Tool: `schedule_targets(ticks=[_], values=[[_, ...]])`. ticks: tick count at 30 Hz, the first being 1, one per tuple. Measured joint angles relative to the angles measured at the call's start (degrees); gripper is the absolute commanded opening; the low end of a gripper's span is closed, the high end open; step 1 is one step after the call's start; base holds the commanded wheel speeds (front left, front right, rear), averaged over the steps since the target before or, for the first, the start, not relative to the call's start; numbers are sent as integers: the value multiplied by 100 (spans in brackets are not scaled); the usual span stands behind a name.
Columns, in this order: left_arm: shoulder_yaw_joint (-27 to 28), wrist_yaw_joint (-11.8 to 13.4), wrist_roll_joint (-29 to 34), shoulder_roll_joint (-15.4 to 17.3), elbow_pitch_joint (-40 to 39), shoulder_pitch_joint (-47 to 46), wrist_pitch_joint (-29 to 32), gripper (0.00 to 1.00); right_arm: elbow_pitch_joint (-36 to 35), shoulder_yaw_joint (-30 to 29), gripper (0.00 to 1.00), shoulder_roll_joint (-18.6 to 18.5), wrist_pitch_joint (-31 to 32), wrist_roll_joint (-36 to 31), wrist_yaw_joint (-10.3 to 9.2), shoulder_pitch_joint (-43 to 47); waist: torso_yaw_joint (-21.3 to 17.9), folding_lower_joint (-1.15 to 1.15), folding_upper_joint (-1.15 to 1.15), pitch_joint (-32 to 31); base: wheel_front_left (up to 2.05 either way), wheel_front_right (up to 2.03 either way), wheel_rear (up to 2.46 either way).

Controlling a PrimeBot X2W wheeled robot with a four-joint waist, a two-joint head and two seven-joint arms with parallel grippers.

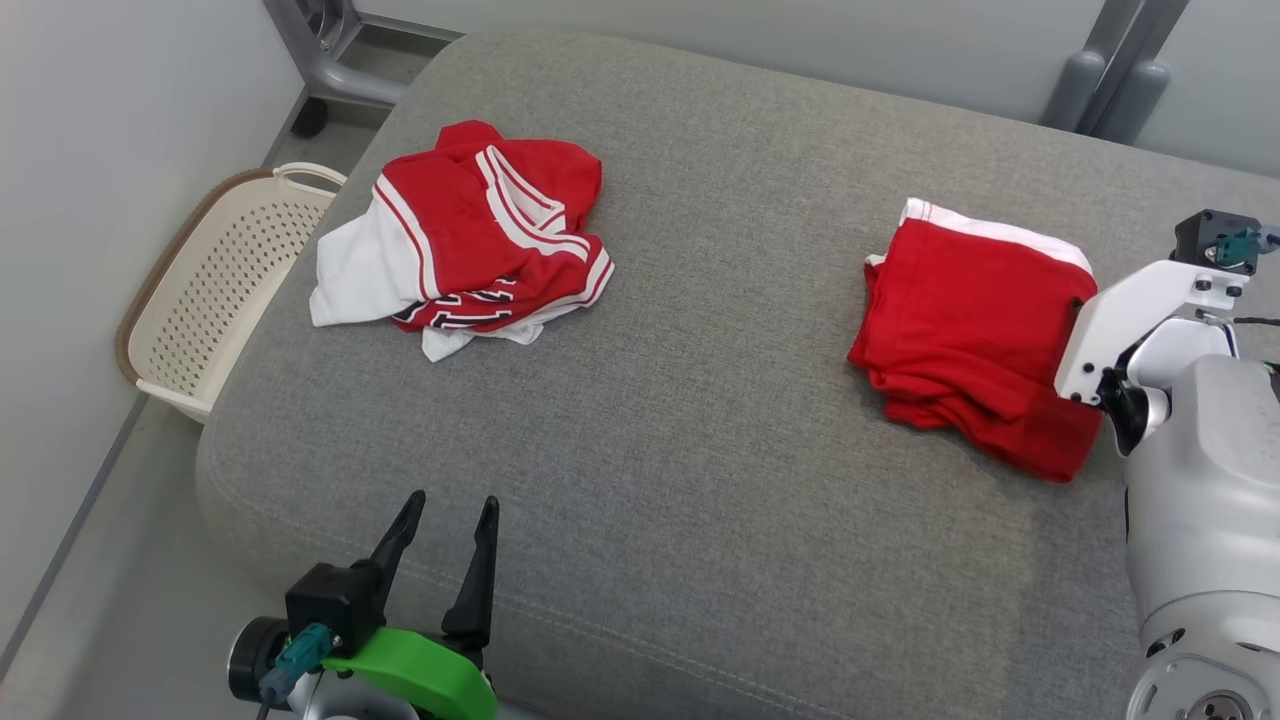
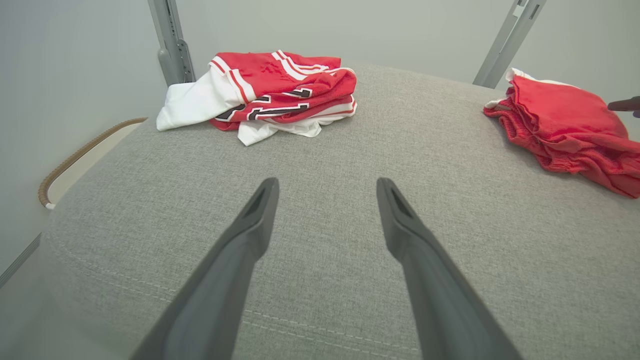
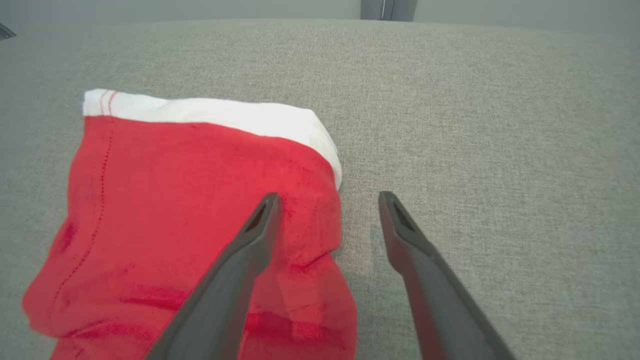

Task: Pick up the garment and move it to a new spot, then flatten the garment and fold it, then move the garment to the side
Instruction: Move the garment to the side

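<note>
1. Judging by the neat stack on the right of the grey cushion [image 1: 700, 420], the step in hand looks like the last: taking hold of the folded red garment [image 1: 960, 330] to move it aside.
2. The right tool [image 3: 328, 196] has its jaws spread wide and grips nothing. 1 finger hangs over the garment's right edge and the other over bare cushion; I cannot tell whether either touches.
3. To do this well, bring that tool around the garment's edge and close it on all the layers, so that no finger snags only the top layer and drags the fold open.
4. The left tool [image 1: 452, 498] is equally wide open and empty, near the cushion's front edge and well apart from the cloth.
5. The garment is a compact red rectangle with a white band along its far edge; its layers sit slightly uneven at the near side.
6. A crumpled red-and-white jersey [image 1: 470, 235] lies at the far left, near a cream basket [image 1: 220, 290].
</note>
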Motion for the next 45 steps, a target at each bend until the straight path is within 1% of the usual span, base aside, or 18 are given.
schedule_targets(ticks=[7, 12, 17, 18, 19, 20, 22, 23, 30, 35, 40, 45], values=[[-15, -8, -11, -5, 21, -45, -23, 100, -126, -127, 100, 14, 194, -124, 0, 189, -35, 0, 0, 35, 0, 0, 0], [-46, -20, -18, -2, 24, -76, -30, 100, 142, -74, 100, 21, 165, 120, 0, 197, -11, 0, 0, 135, 0, 0, 0], [-67, -31, -18, -4, 44, -133, -46, 100, 307, -189, 100, 21, 178, 212, 0, 159, 35, 0, 0, 236, 0, 0, 0], [-69, -32, -18, -4, 53, -139, -47, 100, 332, -233, 77, 20, 196, 237, 0, 147, 43, 0, 0, 254, 0, 0, 0], [-70, -33, -19, -5, 62, -148, -47, 100, 347, -263, 49, 18, 197, 238, 0, 136, 51, 0, 0, 270, 0, 0, 0], [-74, -35, -19, -8, 66, -158, -48, 100, 353, -301, 35, 19, 200, 237, 0, 124, 59, 0, 0, 285, 0, 0, 0], [-73, -48, -21, -9, 78, -169, -49, 100, 363, -390, 2, 23, 204, 235, 2, 96, 70, 0, 0, 307, 0, 0, 0], [-73, -48, -24, -10, 83, -170, -52, 100, 374, -422, 0, 24, 218, 234, 3, 79, 73, 0, 0, 314, 0, 0, 0], [-58, -38, -23, -9, 93, -176, -77, 100, 324, -510, 0, 49, 216, 15, 4, 45, 6, 0, 0, 302, 0, 0, 0], [-64, -18, -4, 10, 35, -182, -92, 100, 172, -303, 0, 0, 220, -391, 3, 60, -167, 0, 0, 275, 0, 0, 0], [-79, -14, 38, 41, -127, -184, -98, 100, 149, 194, 0, -319, 219, -710, 3, 117, -442, 0, 0, 245, 0, 0, 0], [-118, 1, 131, 56, -363, -311, -100, 100, 240, 750, 0, -687, 178, -744, 3, -13, -782, 0, 0, 285, 0, 0, 0]])
